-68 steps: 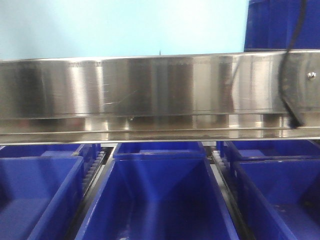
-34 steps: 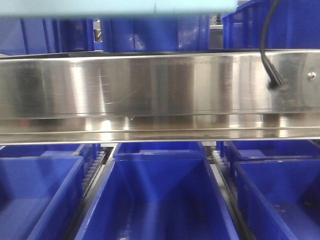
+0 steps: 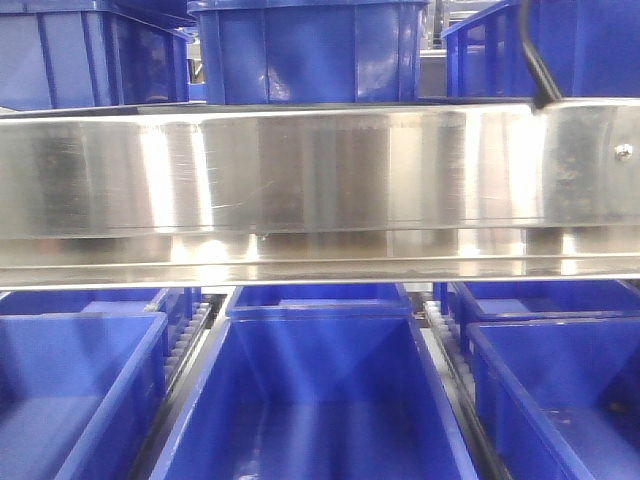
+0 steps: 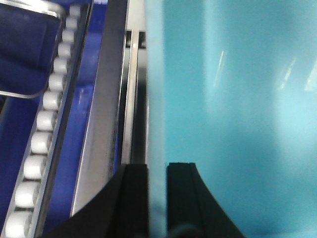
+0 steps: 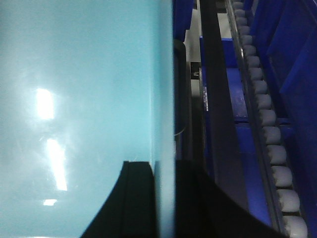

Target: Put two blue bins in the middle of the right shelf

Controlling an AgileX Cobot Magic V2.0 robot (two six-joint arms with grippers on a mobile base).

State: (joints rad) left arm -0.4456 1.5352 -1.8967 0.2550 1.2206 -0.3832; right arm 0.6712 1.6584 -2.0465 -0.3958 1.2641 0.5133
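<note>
fingers [image 4: 132,198] of left gripper [image 4: 157,171], right gripper [image 5: 163,166] pinch pale blue bin [image 4: 237,99] walls; bin risen out of front view; lift underway.

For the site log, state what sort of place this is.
Probably a warehouse or stockroom with flow-rack shelving: rows of dark royal-blue plastic bins, a brushed stainless-steel shelf beam, and tracks of small white plastic rollers beside the bins.

- pale cyan bin [image 4: 237,109]: plain, glossy
- lower bins [image 3: 320,400]: deep royal blue
- shelf rail [image 3: 320,180]: brushed silver
- rollers [image 4: 42,141]: white
- left tool [image 4: 157,198] and right tool [image 5: 165,198]: black
</note>
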